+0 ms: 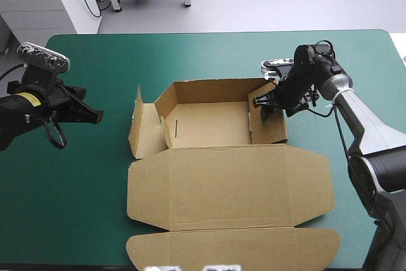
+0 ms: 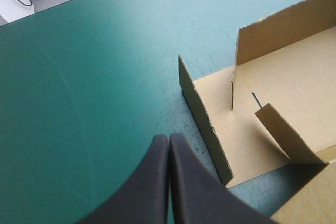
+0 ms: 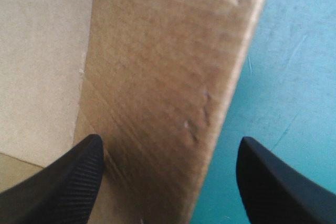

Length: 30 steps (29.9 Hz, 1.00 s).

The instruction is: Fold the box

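1. I see the teal-green table cover (image 1: 209,55) carrying the brown box (image 1: 209,125) at mid-table.
2. On the box, the far wall and the right wall (image 1: 273,131) are raised. The left flap (image 1: 143,128) stands loose, and the lid (image 1: 228,188) lies flat toward the near edge.
3. I find the right gripper (image 3: 168,142) with black fingers spread, straddling the right wall.
4. I find the left gripper (image 2: 168,137) pressed together over bare cover, near the left flap but not touching it.
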### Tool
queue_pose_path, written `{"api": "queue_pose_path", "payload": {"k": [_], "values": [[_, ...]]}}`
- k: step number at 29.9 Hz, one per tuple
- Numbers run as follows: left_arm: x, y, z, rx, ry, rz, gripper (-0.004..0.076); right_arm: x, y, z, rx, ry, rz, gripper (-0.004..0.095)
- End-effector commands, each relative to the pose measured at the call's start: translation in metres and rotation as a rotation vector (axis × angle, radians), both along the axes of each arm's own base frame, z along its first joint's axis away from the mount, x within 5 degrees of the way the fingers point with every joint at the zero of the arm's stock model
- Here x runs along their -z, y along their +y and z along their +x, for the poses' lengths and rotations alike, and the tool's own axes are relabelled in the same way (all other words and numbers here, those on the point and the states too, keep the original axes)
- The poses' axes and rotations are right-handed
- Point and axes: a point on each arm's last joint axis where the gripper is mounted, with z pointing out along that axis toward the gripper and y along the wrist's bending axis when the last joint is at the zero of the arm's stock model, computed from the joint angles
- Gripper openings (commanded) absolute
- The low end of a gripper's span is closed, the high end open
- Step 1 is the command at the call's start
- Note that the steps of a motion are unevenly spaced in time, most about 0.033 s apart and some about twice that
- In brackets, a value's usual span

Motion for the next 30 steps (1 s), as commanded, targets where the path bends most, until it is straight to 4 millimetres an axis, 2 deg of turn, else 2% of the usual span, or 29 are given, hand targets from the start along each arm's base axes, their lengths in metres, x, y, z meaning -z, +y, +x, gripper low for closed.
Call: {"api": "queue_pose_path", "payload": {"k": [1,3,6,12,21,30], "values": [[-0.016,-0.001,-0.005,-0.006,-0.101,-0.042,-0.0009,-0.024,-0.001,-0.006,-0.006,-0.050,0.010,0.0595],[-0.016,-0.001,-0.005,-0.006,-0.101,-0.042,-0.0009,-0.023,-0.001,-0.006,-0.006,-0.048,0.010,0.0526],[-0.016,-0.001,-0.005,-0.006,-0.101,-0.042,-0.0009,-0.023,-0.001,-0.006,-0.006,-0.048,0.010,0.0369],[-0.016,-0.001,-0.005,-0.005,-0.099,-0.042,-0.0009,-0.023,-0.001,-0.006,-0.014,-0.049,0.010,-0.0019],[-0.016,-0.001,-0.005,-0.005,-0.097,-0.041,-0.0009,-0.030,-0.002,-0.008,-0.018,-0.069,0.013,-0.0014],[-0.017,0.000,-0.004,-0.007,-0.107,-0.041,-0.0009,-0.085,-0.016,-0.038,-0.034,-0.237,-0.052,-0.0014]]}}
